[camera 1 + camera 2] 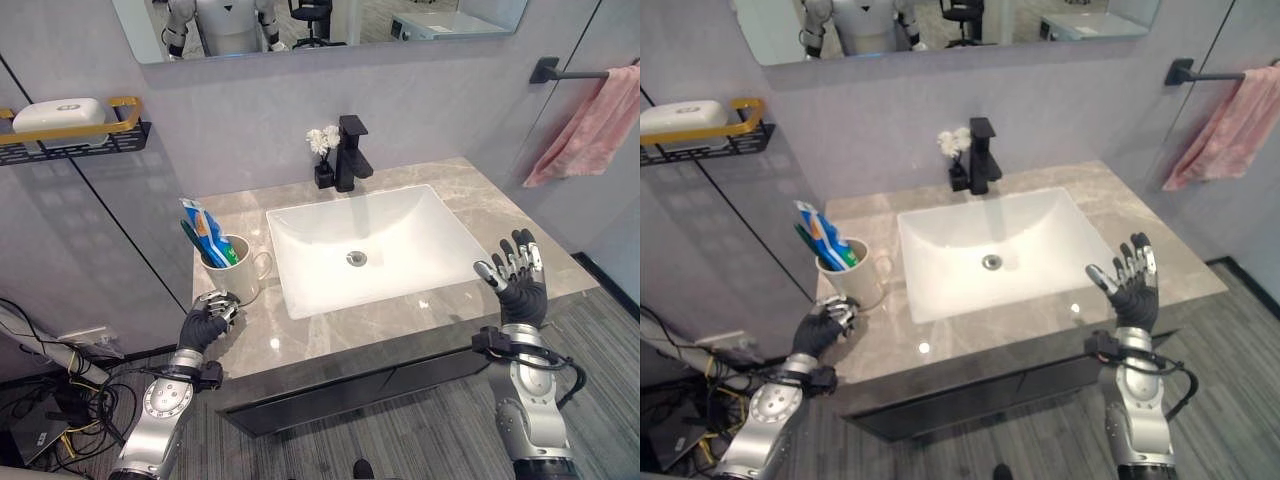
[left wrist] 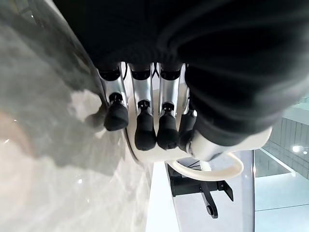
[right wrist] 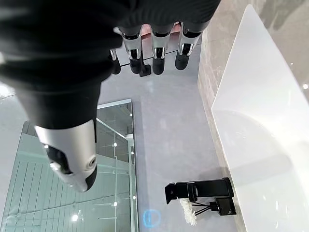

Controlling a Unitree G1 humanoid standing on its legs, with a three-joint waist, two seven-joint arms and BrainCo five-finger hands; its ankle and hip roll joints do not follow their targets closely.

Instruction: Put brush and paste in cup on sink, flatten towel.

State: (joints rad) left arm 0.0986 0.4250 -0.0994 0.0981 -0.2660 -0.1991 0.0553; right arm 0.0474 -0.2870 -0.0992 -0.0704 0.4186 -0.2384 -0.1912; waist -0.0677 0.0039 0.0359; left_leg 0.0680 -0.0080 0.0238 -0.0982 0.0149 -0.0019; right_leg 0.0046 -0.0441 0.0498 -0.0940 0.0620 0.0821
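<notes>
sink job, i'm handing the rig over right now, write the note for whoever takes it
Left hand: fingers curled against the base of the cup, at the counter's front left edge.
Right hand: open, raised over the counter right of the basin, holding nothing.
Done: toothbrush and toothpaste tube stand in the cup, left of the basin.
Left: the pink towel hangs bunched on the wall bar at far right; spread it flat. Move clear of the cup first.
</notes>
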